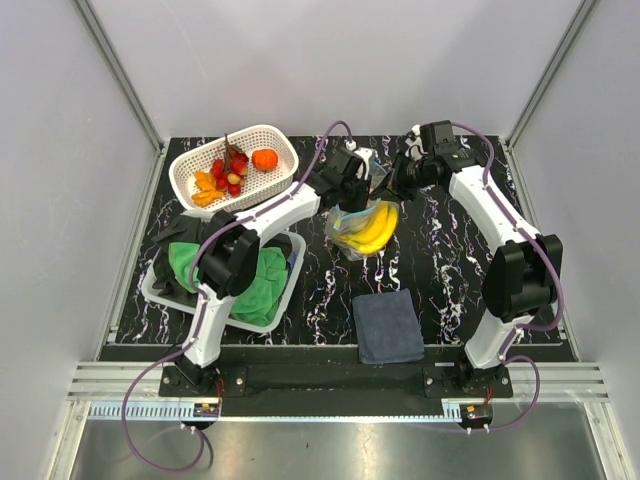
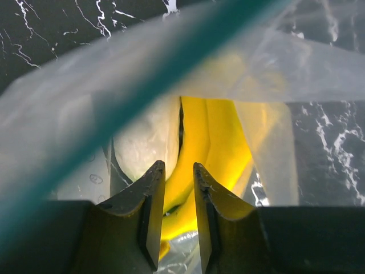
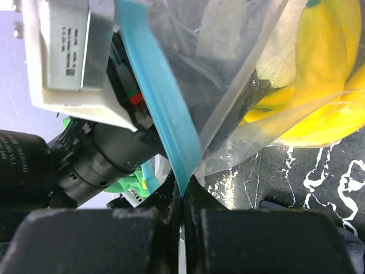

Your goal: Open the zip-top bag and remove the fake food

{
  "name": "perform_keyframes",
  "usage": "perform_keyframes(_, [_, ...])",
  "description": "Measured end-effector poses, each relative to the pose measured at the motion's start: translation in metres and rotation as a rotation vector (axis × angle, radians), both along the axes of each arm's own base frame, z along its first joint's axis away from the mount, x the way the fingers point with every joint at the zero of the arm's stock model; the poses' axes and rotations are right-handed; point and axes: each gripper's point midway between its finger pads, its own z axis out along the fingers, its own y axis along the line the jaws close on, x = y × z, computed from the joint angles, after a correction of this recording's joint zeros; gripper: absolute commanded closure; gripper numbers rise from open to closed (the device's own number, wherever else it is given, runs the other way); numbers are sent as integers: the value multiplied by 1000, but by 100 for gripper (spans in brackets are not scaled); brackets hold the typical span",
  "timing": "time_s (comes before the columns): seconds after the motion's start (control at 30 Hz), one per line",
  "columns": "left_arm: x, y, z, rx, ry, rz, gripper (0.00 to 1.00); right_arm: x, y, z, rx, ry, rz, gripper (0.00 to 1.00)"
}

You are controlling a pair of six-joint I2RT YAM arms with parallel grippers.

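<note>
Zip-top bag (image 1: 347, 222) (w/ banana bunch (image 1: 375, 229)) at table (image 1: 440, 270) center.

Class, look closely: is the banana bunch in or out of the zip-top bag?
In. The banana bunch lies behind the clear film of the zip-top bag.

Top view: left gripper (image 1: 352, 203) tips hidden behind the zip-top bag (image 1: 350, 222), right gripper (image 1: 385, 182) tips too small to read, fruit pieces (image 1: 228, 175) in the basket (image 1: 283, 150) too small to sort. Left wrist: zip strip (image 2: 137, 108) a blurred teal smear, banana bunch (image 2: 219, 142) lower end hidden behind the fingers (image 2: 149, 211). Right wrist: bunch cut by top and right edges.
</note>
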Motion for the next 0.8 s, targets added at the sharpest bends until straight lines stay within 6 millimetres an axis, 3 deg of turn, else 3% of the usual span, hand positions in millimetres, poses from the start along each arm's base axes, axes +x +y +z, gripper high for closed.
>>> perform_keyframes(0.1, [5,-1,-4,0,-11,12,68,1,-1,-2,-2,6,-2,100])
perform_keyframes(0.37, [20,0,-19,19,-58,52,53,0,-2,-7,-8,22,-1,100])
perform_keyframes(0.8, [29,4,-64,88,-47,74,35,1,-6,-19,-16,47,-7,100])
